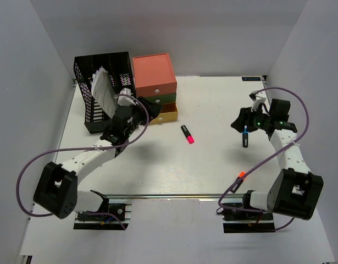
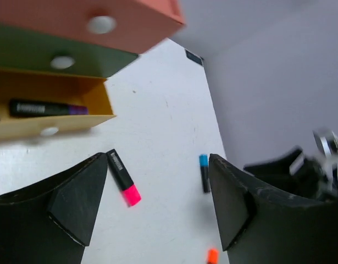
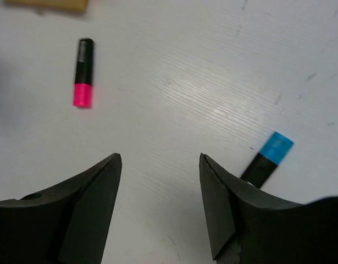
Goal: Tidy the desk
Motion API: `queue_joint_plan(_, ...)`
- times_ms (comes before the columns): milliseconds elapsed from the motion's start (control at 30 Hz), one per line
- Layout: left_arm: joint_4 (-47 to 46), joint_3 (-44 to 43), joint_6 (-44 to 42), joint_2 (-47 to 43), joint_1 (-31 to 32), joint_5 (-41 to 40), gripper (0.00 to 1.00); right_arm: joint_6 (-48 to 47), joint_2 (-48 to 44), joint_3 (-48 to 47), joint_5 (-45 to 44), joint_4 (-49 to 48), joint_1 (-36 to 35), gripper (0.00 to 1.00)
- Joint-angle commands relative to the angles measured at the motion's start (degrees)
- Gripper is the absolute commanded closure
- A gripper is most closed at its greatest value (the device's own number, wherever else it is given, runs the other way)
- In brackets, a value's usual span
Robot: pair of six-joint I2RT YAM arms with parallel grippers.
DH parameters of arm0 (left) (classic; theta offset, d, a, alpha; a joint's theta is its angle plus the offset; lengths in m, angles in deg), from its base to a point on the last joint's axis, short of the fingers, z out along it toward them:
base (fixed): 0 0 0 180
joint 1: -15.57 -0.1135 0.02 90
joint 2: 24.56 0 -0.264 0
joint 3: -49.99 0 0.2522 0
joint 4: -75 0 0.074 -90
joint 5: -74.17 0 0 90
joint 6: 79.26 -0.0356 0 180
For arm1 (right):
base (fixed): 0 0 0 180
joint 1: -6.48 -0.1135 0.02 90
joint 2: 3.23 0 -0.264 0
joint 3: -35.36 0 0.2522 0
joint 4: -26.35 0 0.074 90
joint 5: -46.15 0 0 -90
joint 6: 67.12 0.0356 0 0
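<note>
The top external camera looks down from high behind the near edge over the whole large white rectangular desk [image 1: 212, 165]. Both wrist cameras look from close above it, sharing the pink-capped black marker [image 2: 123, 179].

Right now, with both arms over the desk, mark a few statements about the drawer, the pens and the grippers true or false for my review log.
1. The yellow bottom drawer is open, with a purple-capped marker inside. True.
2. The pink highlighter lies in that drawer. False: it lies on the desk, in the open.
3. The right gripper is shut on the blue-capped marker. False: it is open, and the marker lies on the desk.
4. The left gripper is open and holds nothing. True.
</note>
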State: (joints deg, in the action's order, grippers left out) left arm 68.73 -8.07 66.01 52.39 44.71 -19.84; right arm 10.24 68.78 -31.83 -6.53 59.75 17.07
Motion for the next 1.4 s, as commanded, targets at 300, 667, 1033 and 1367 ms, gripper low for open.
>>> queue_joint_plan(300, 26.17, -11.86, -44.71, -3.82, -0.41, 17.9, 0.11, -9.6, 12.18, -10.38, -26.57, 14.64, -0.48, 0.26)
queue_joint_plan(667, 26.97, -10.64, -47.88, -14.1, -0.41, 12.28, 0.1, -6.17, 25.28, -13.1, -36.79, 9.81, -2.33, 0.35)
queue_joint_plan(1033, 27.06, -10.37, -49.02, -15.07, -0.41, 8.94, 0.1, -4.23, 30.64, -12.05, -40.22, 4.98, -4.0, 0.46)
queue_joint_plan(1367, 27.33, -10.02, -49.2, -14.2, -0.41, 8.23, 0.1, -4.23, 33.37, -9.94, -37.94, 2.6, -4.0, 0.71)
